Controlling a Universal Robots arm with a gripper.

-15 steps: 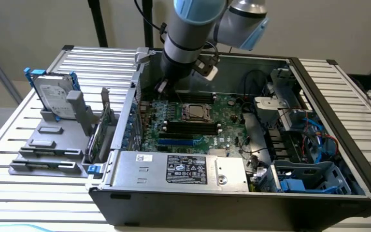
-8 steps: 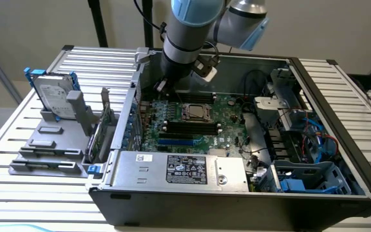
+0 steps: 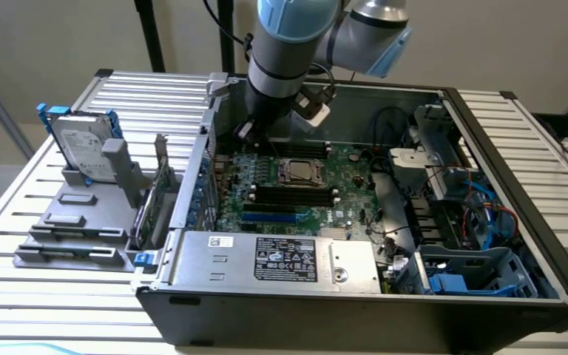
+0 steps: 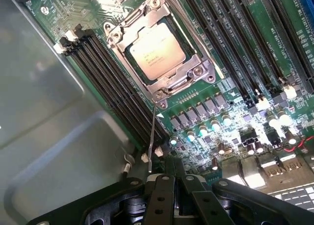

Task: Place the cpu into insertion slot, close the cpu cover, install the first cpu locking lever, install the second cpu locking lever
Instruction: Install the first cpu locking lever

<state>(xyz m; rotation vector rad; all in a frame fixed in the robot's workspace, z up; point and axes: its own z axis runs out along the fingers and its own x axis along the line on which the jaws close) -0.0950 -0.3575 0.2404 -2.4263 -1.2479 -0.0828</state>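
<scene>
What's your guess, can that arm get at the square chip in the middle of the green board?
Probably yes. The computer case is open, the arm hangs close above the motherboard, and the cpu lies bare, framed by the cpu cover, nothing over it.

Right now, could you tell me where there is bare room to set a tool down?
The slatted table is bare at the exterior view's right of the case and behind the hard drive. Around the cpu it is crowded.
</scene>
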